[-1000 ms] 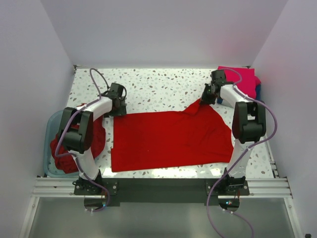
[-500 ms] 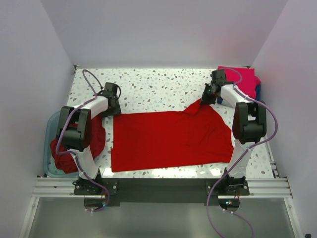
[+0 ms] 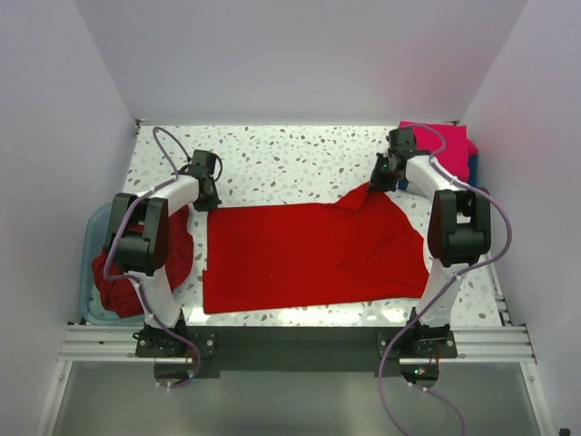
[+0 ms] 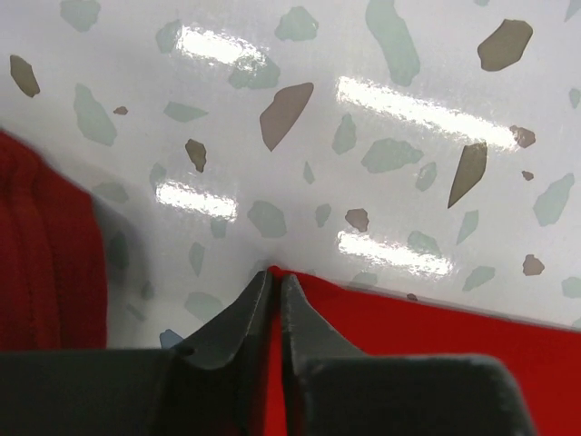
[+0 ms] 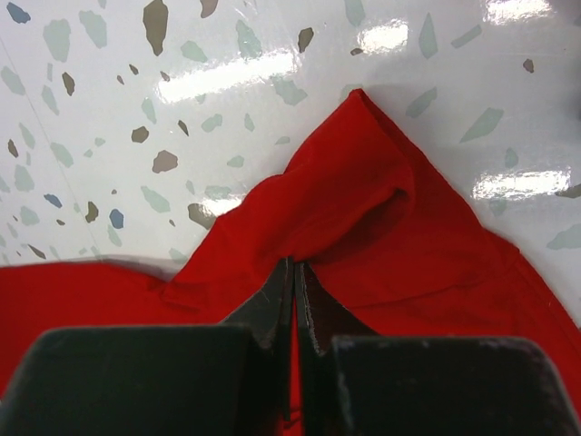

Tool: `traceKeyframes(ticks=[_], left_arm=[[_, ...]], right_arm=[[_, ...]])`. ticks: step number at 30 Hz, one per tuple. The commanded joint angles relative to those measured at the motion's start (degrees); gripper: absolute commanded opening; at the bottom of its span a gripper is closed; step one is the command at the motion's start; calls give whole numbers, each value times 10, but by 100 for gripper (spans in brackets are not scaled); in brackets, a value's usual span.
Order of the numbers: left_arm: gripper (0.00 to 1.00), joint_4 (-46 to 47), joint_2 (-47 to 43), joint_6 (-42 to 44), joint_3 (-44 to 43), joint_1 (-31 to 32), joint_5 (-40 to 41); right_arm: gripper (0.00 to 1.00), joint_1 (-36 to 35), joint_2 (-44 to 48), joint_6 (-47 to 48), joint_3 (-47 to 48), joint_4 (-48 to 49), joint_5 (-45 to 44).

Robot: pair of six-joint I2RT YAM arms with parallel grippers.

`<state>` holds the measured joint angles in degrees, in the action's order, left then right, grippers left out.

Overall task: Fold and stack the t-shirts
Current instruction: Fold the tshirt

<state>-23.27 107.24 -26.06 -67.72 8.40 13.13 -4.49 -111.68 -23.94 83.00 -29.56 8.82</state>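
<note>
A bright red t-shirt (image 3: 313, 254) lies spread flat across the middle of the speckled table (image 3: 290, 159). My left gripper (image 3: 207, 197) is shut on its far left corner (image 4: 309, 286), the cloth pinched between the dark fingers (image 4: 238, 318). At the far right, my right gripper (image 3: 379, 179) is shut on a bunched fold of the same red t-shirt (image 5: 363, 200), lifting it into a small peak. More red t-shirts (image 3: 123, 282) are heaped in the tub at the left. A magenta pink t-shirt (image 3: 449, 145) lies at the back right corner.
A translucent teal tub (image 3: 91, 263) stands on the table at its left edge beside the left arm. White walls close in on both sides and the back. A metal rail (image 3: 290, 341) runs along the near edge under the arm bases.
My left gripper moved a little left and back to the shirt's far left corner and closed on it. The right gripper stayed shut on its fold.
</note>
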Motion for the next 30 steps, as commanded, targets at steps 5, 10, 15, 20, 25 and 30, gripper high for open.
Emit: traceKeyframes(ticks=[5,10,15,20,25,30], left_arm=[[0,2,21,8,-13,-2,-6],[0,4,-3,10,-8,-1,8],[0,3,-48,16,4,16,38],[0,-1,-113,22,29,56,107],[0,-30,-171,8,57,84,154],[0,-60,-220,-20,96,103,178]], right_arm=[[0,-3,67,5,-18,-9,15],[0,-3,116,1,-55,-21,8],[0,-3,199,-8,-113,-28,0],[0,-3,263,-11,-177,-47,-9],[0,-5,322,-13,-232,-65,-12],[0,-6,394,-12,-282,-88,-17]])
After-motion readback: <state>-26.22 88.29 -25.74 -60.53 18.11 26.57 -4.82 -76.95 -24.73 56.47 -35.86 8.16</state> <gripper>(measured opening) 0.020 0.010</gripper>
